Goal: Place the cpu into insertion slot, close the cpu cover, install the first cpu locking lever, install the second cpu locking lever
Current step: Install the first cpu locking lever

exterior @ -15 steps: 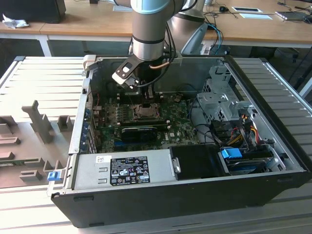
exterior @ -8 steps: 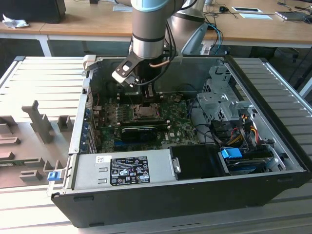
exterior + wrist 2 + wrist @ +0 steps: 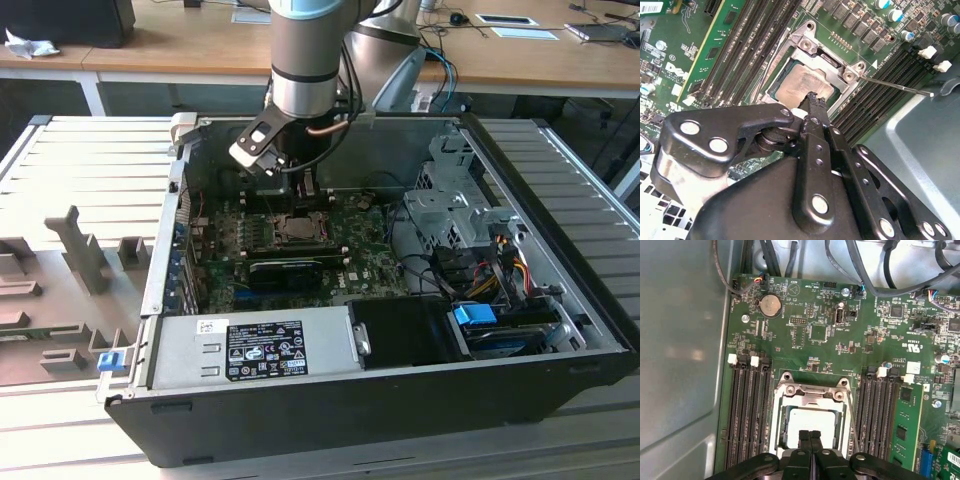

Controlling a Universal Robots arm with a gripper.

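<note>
The claw (image 3: 810,434), pressed together, hangs just above the cpu (image 3: 812,419) framed by the cpu cover (image 3: 810,396).

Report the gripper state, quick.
Gripper: fingers shut together, nothing seen between them, tips over the cpu lying in its socket.

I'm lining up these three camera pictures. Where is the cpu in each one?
Exterior view: the cpu sits in the middle of the motherboard, under the gripper.
Second wrist view: pale square inside the cpu cover, at the gripper.
First wrist view: pale square between the memory slots, at the gripper.
Shared landmark: the gripper's black tip at the cpu's edge.
</note>
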